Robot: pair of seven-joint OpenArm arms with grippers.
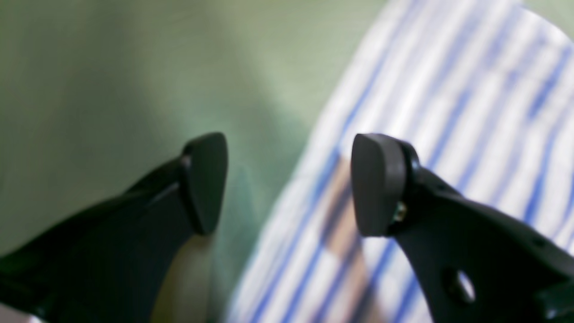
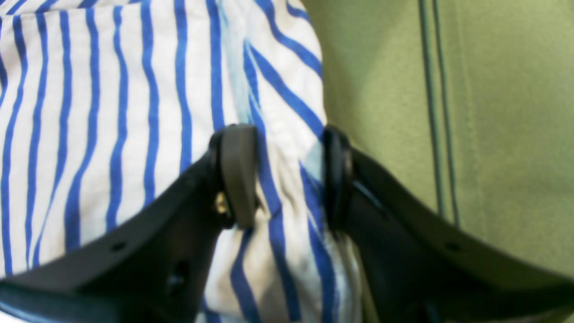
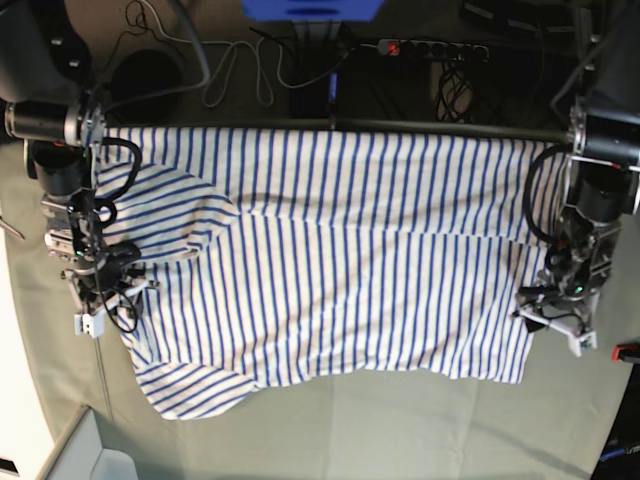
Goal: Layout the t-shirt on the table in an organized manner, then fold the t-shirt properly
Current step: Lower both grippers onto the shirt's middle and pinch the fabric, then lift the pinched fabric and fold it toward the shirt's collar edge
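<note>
Left wrist view is badly blurred: you can't read the brownish patch (image 1: 345, 224) on the t-shirt (image 1: 448, 112), tag or shadow, can't tell. In the base view, the left gripper (image 3: 548, 318) and right gripper (image 3: 100, 300) are too small and cluttered with cables for you to judge the jaws. In the right wrist view, the fold between the pads (image 2: 237, 175) runs off the bottom edge, and you can't tell if they pinch it.

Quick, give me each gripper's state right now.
Left gripper: open, empty, straddling the edge of the t-shirt.
Right gripper: jaws around a bunched fold of the t-shirt; cannot tell whether it is clamped.
</note>
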